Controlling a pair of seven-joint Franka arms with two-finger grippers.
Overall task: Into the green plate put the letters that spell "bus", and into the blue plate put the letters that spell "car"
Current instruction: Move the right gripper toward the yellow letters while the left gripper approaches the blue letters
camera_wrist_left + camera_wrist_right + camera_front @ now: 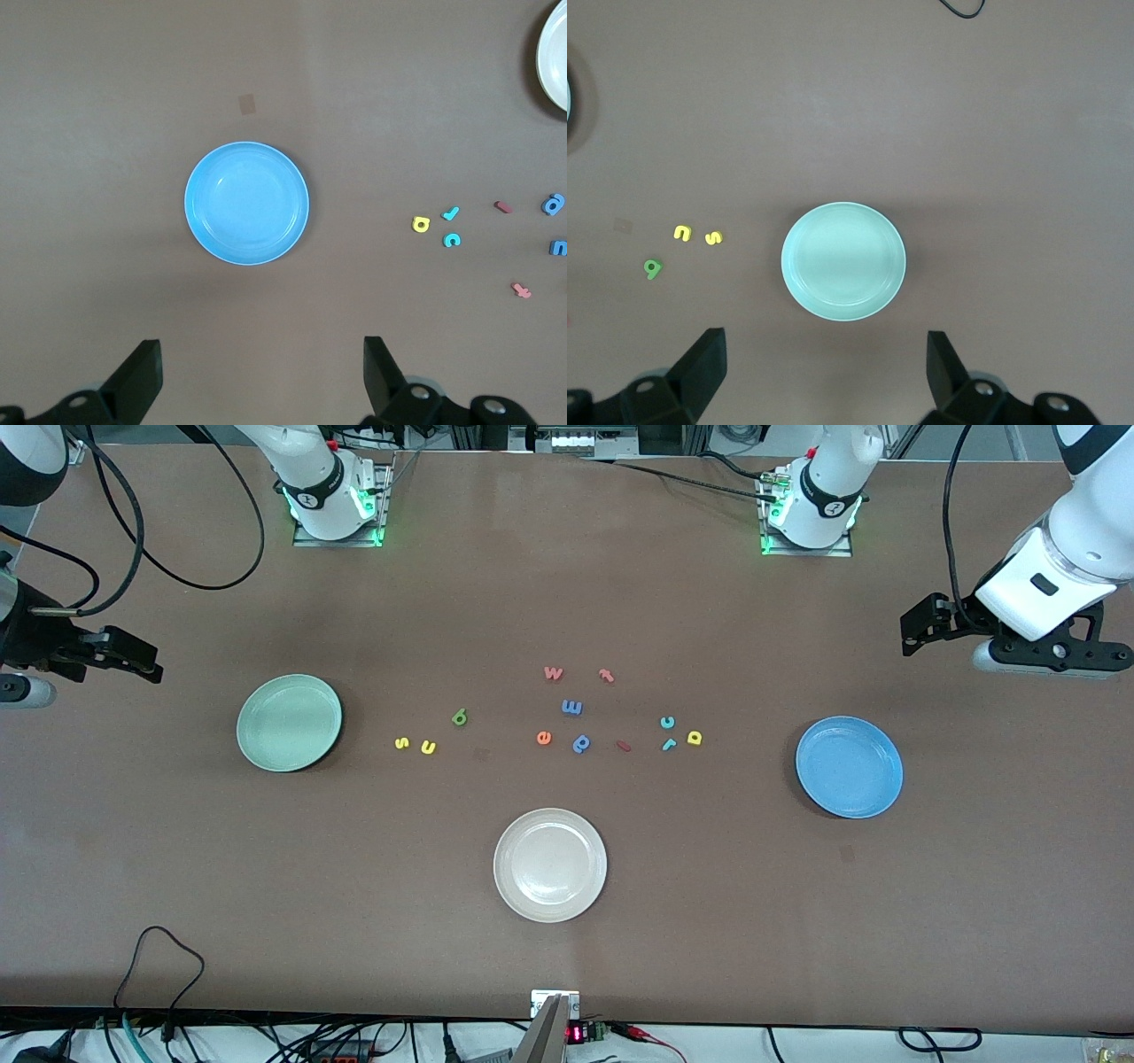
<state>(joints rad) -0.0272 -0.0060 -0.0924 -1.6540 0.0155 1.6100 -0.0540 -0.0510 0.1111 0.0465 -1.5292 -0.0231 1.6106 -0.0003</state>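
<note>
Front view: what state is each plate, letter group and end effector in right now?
Green plate: empty, upright.
Blue plate: empty, upright.
White plate: empty, upright.
"bus" letters: on the table beside the green plate.
"car" letters: on the table, between the middle letters and the blue plate.
Left end effector: open, holding nothing, waiting above the blue plate.
Right end effector: open, holding nothing, above the green plate.

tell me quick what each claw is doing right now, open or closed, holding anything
Left claw: open, holding nothing, up over the table by the blue plate.
Right claw: open, holding nothing, by the green plate.
</note>
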